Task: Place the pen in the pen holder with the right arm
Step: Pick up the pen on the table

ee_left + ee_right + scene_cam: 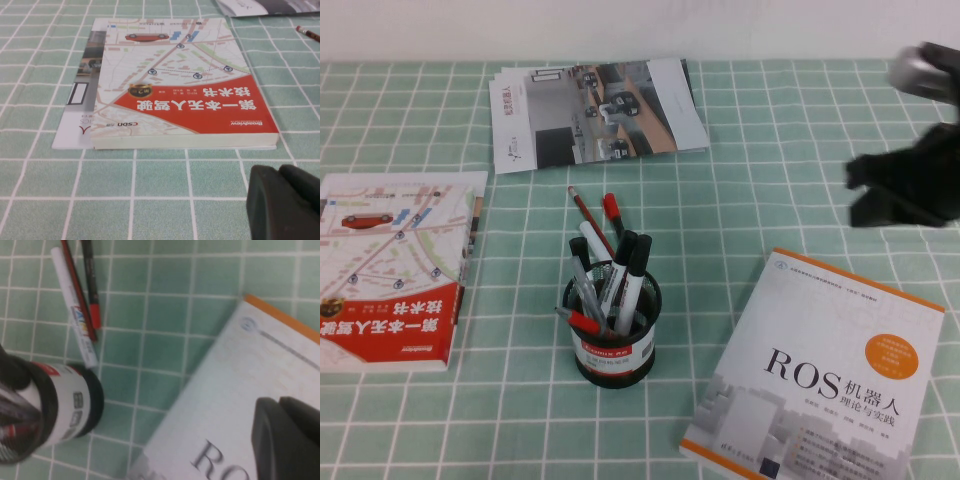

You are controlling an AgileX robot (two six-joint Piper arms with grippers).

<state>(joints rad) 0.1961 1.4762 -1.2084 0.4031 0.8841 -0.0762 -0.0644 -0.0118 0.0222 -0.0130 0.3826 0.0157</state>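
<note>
The pen (612,212) (92,287), black with a red cap, lies flat on the checked cloth just behind the pen holder (611,345) (62,407). That holder is a black mesh cup with a red-and-white label, and several pens and markers stand in it. My right gripper (860,190) (276,407) hangs shut and empty at the right, above the ROS book (825,375) (225,385) and well away from the pen. My left gripper (280,172) is shut with nothing in it, low over the cloth beside the red-covered book (185,90); it does not show in the high view.
A thin red pencil (588,215) (76,285) and a white marker (593,238) (75,315) lie next to the pen. The red-covered book (390,265) sits at the left, and a stack of brochures (595,110) at the back.
</note>
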